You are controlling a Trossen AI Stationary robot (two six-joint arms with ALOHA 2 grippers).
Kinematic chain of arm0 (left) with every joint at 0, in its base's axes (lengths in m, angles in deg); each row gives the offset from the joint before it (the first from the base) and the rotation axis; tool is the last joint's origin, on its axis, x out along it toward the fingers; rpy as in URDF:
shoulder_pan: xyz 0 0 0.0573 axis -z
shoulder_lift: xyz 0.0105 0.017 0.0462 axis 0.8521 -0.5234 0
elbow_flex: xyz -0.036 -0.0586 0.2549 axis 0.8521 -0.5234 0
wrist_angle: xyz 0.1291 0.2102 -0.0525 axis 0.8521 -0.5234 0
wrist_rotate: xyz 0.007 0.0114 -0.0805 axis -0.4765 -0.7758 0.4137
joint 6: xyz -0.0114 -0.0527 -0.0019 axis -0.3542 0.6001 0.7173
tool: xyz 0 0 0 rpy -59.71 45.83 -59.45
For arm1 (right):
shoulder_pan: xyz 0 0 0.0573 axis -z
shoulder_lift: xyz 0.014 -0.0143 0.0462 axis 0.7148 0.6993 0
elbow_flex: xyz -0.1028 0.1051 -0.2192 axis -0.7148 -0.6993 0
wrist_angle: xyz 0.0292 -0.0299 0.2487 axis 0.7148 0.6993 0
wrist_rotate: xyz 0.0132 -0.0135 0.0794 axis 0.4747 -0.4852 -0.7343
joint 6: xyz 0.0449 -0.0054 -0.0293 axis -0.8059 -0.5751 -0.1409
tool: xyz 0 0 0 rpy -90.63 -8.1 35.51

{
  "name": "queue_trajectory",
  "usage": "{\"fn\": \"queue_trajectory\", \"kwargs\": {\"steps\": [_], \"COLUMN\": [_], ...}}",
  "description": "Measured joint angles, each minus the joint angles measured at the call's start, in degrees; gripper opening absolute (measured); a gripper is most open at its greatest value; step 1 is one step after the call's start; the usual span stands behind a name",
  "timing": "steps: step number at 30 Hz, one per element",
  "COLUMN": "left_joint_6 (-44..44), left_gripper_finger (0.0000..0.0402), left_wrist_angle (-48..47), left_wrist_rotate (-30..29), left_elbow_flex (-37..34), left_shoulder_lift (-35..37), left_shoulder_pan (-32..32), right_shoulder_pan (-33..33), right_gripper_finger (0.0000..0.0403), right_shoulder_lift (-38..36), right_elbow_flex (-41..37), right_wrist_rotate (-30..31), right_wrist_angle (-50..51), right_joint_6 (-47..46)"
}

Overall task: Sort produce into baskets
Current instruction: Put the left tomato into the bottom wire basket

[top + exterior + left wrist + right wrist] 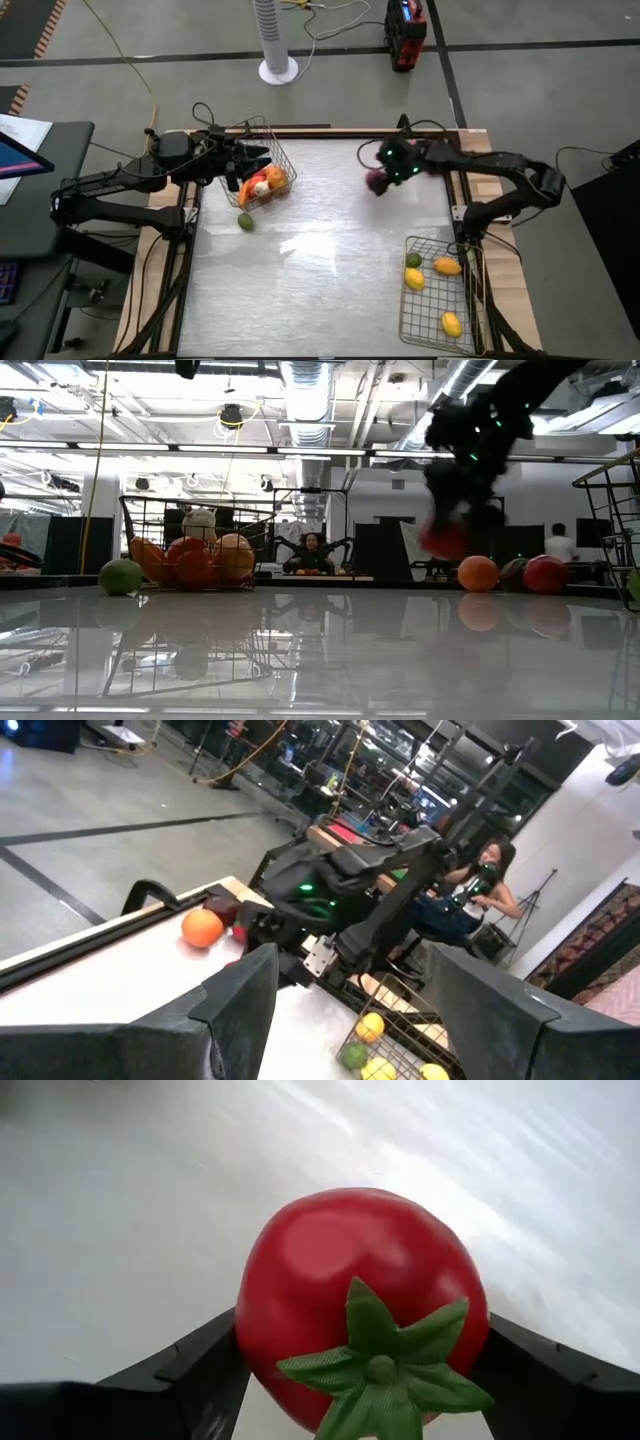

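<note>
**Red tomato in the right arm's grip above the table**

The right gripper [378, 181] hangs over the far right part of the pale, glossy table [320, 290], its two dark fingers [190, 1370] pressed against either side of a round red toy tomato [350, 1290] with a green leafy stalk; the low view shows the fruit clear of the tabletop. At the far left, the left gripper [262, 161] hangs high above a silver wire-mesh basket [281, 158] filled with orange, red and white produce, its fingers [240, 1000] standing apart with nothing between them. A green lime [245, 221] lies on the table just beside that basket. Near the right front corner, a second rectangular wire-mesh basket [425, 322] holds two yellow lemons [452, 324], one orange-coloured fruit and one green fruit [413, 260]. An orange [478, 572] and another red fruit [545, 573] rest at the table's far right edge. A seated person [313, 550] is visible in the room beyond.
</note>
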Motion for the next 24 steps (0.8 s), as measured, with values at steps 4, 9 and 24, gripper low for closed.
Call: {"fn": "queue_trajectory", "kwargs": {"steps": [4,9,24], "left_joint_6": [0.0,-0.9,0.9], "left_gripper_finger": [0.0245,0.0245,0.0245], "left_wrist_angle": [0.0,1.0,1.5], "left_wrist_rotate": [0.0,-1.2,0.7], "left_elbow_flex": [0.0,0.0,0.0], "left_shoulder_lift": [0.5,3.0,7.2], "left_shoulder_pan": [0.0,0.0,0.0], "right_shoulder_pan": [-7.1,-12.2,-18.3], "right_gripper_finger": [0.0345,0.0345,0.0345], "right_shoulder_lift": [2.2,10.0,36.0], "right_elbow_flex": [1.6,8.4,44.7], "right_wrist_rotate": [0.0,2.3,4.2], "right_wrist_angle": [-15.9,-23.4,-20.6], "right_joint_6": [-6.7,-10.2,6.2]}}
